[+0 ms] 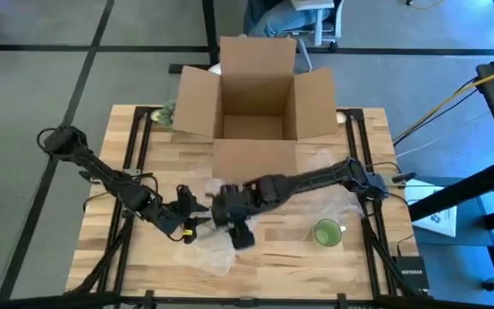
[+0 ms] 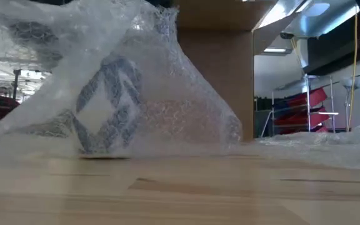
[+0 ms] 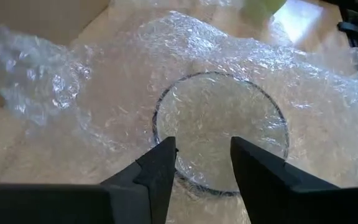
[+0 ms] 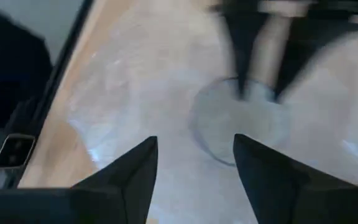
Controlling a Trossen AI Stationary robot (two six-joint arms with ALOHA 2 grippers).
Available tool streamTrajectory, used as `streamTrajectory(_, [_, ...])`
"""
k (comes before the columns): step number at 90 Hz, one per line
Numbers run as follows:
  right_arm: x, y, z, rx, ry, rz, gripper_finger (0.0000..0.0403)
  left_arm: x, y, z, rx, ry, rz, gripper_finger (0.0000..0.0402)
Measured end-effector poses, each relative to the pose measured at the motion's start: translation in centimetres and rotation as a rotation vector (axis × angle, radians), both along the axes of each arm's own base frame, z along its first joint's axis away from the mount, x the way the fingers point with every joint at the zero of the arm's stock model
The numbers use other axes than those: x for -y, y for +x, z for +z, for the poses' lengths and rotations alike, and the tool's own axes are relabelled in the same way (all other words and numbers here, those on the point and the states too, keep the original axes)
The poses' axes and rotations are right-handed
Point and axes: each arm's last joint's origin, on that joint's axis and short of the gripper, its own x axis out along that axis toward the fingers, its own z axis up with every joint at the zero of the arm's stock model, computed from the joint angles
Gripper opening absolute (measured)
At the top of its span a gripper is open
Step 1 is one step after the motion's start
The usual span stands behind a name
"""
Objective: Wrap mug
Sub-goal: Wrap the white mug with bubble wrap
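Under the bubble wrap (image 3: 241,74) at the table's (image 1: 358,257) front middle, the mug (image 3: 219,130) shows only as a dim round rim. Left gripper (image 3: 202,168) and right gripper (image 4: 194,165) hover over it, fingers spread, pinching nothing. A green cup (image 1: 328,233) stands apart.

Open brown cardboard box (image 1: 256,90) at table's far edge, centre. Light wooden slatted table (image 1: 358,266) carries all. Crumpled clear bubble wrap sheet (image 1: 217,253) spread before box, toward near edge. Dark blue and white mug (image 3: 219,127) lies on and under wrap, rim toward left gripper (image 3: 202,168). Right gripper (image 4: 194,171) just beside, opposite side of mug. Small green cup (image 1: 327,233) right of wrap, apart.
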Motion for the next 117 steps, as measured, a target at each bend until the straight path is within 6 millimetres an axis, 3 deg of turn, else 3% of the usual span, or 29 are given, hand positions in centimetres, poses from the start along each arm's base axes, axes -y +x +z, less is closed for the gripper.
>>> streamTrajectory(19, [-1.1, 0.9, -3.7, 0.121, -0.124, -0.019, 0.0197, 0.0, 0.0, 0.0, 0.005, 0.002, 0.002, 0.0140])
streamTrajectory(35, [-0.1, 0.9, -6.6, 0.085, -0.071, -0.053, 0.0197, 0.0, 0.0, 0.1, 0.012, -0.005, 0.005, 0.0140])
streamTrajectory(52, [1.4, 0.9, -8.2, 0.042, -0.040, -0.124, 0.0197, 0.1, 0.0, 0.2, 0.019, -0.056, 0.013, 0.0140])
streamTrajectory(68, [1.7, 0.8, -8.6, 0.033, -0.015, -0.125, 0.0197, 0.2, -0.2, 0.6, 0.013, -0.139, -0.016, 0.0140])
streamTrajectory(95, [1.6, 1.0, -9.1, 0.051, -0.072, -0.081, 0.0197, 0.3, -2.2, 3.4, 0.089, -0.260, -0.083, 0.0140])
streamTrajectory(117, [1.5, 1.4, -10.8, 0.033, -0.115, -0.030, 0.0197, 0.4, -2.7, 3.2, 0.060, -0.243, -0.088, 0.0140])
